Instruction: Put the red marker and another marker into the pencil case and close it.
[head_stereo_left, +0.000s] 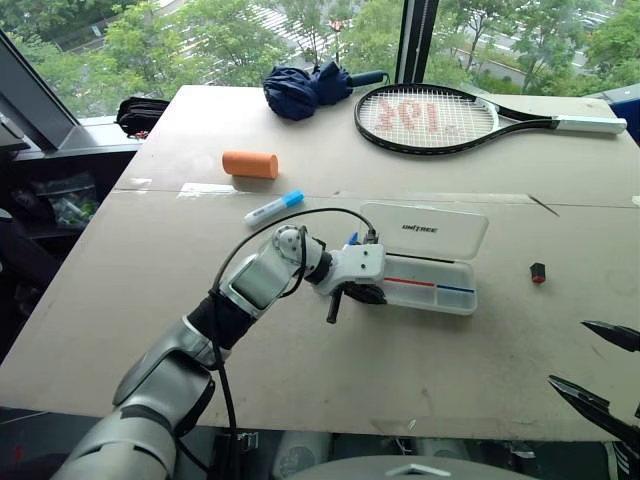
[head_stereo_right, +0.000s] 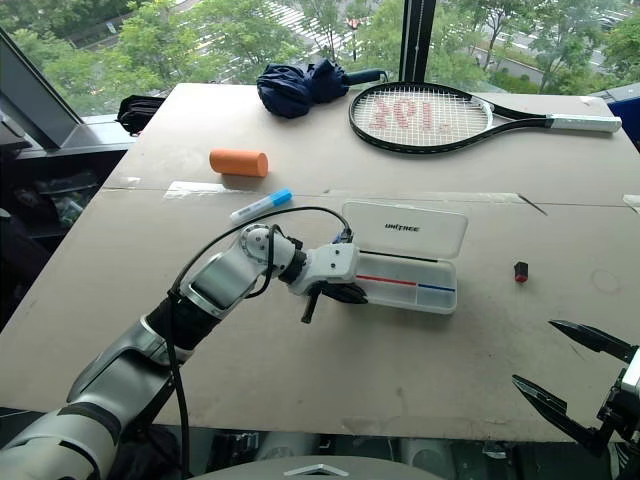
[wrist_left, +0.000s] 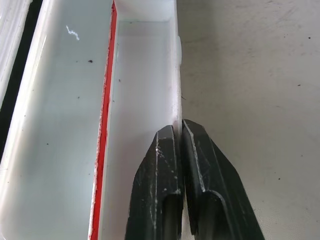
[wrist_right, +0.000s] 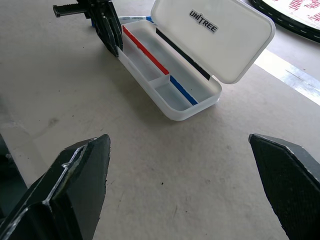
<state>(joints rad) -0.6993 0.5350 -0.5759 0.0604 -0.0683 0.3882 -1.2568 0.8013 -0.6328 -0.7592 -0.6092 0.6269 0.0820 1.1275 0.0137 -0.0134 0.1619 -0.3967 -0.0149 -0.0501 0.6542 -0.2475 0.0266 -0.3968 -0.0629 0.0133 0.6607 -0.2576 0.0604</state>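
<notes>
The white pencil case lies open mid-table, its "UNITREE" lid tipped back and a red-and-blue stripe running along the clear tray. My left gripper is at the tray's left end. In the left wrist view its fingers are almost together, one on each side of the tray's front wall. A white marker with a blue cap lies on the table behind and left of the case. The red marker is out of view. My right gripper hangs open and empty near the front right edge.
At the back lie an orange cylinder, a folded blue umbrella and a tennis racket. A small black-and-red piece sits right of the case. A black bag rests beyond the table's left corner.
</notes>
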